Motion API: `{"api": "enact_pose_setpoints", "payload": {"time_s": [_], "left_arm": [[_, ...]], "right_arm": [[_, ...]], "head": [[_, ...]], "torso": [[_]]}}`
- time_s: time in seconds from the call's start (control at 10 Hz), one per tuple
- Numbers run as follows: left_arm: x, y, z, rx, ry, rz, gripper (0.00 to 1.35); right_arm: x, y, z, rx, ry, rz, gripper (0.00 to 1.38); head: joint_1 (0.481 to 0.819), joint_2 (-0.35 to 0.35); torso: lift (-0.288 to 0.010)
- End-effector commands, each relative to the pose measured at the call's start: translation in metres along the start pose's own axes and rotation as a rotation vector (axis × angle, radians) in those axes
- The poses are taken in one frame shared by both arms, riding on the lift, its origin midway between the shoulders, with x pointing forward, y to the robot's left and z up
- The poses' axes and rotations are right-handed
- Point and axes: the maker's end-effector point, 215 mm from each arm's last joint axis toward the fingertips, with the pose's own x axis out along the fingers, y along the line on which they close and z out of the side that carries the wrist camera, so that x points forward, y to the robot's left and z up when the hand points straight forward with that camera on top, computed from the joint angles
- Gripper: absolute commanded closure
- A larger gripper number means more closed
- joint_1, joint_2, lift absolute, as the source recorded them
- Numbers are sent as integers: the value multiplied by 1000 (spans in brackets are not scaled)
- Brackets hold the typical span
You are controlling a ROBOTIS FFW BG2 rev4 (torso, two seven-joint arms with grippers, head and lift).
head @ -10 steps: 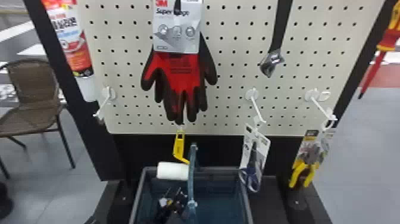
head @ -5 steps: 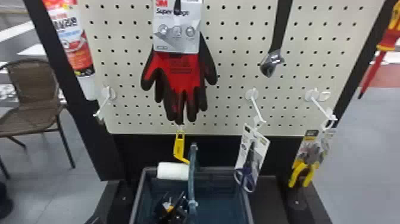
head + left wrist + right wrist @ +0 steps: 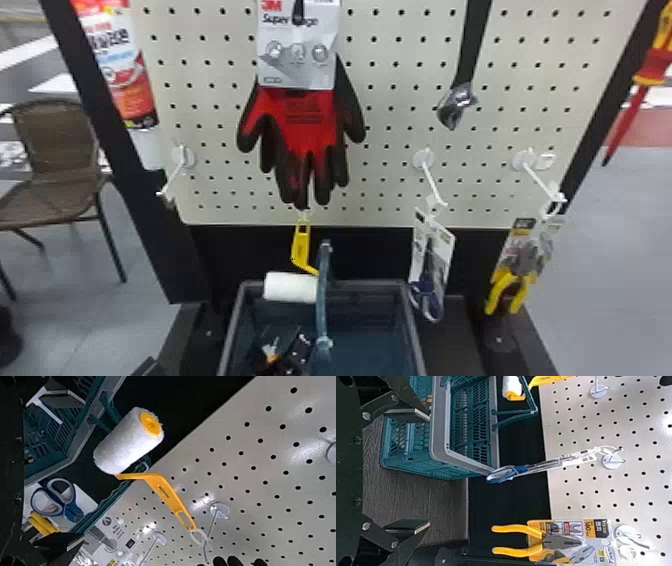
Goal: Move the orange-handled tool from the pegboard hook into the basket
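Observation:
In the head view, the paint roller (image 3: 290,288) hangs by its yellow-orange handle (image 3: 300,247), white sleeve beside the basket's rear rim (image 3: 370,284). The left wrist view has the orange handle (image 3: 166,494) ringed onto a hook, with the left gripper (image 3: 65,471) open and apart from it. In the right wrist view the right gripper (image 3: 425,471) is open and holds nothing, with the basket (image 3: 441,423) beyond one finger. Carded pliers (image 3: 510,290) with yellow-orange handles also hang from a hook, seen too in the right wrist view (image 3: 518,551).
Blue scissors (image 3: 427,300) hang by the basket's right side, and red-black gloves (image 3: 305,125) above the roller. The dark shapes with an orange spot (image 3: 272,358) over the basket are the left gripper. The basket's handle (image 3: 324,295) stands beside the roller.
The hanging scissors have swung left and then back right. The left gripper over the basket has shifted slightly and opened wider. The roller and pliers have stayed in place.

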Motion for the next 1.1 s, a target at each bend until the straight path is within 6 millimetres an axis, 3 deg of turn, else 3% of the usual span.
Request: {"api": "enact_pose_setpoints", "payload": {"time_s": [0.0,1.0], "left_arm": [[0,1,3,17,-1,0,110],[0,0,4,21,-2,-4,79]], "right_arm": [[0,0,0,0,0,0,343],[2,0,-1,0,1,5,343]], "head": [[549,0],[549,0]], "torso": [[-100],[-100]]}}
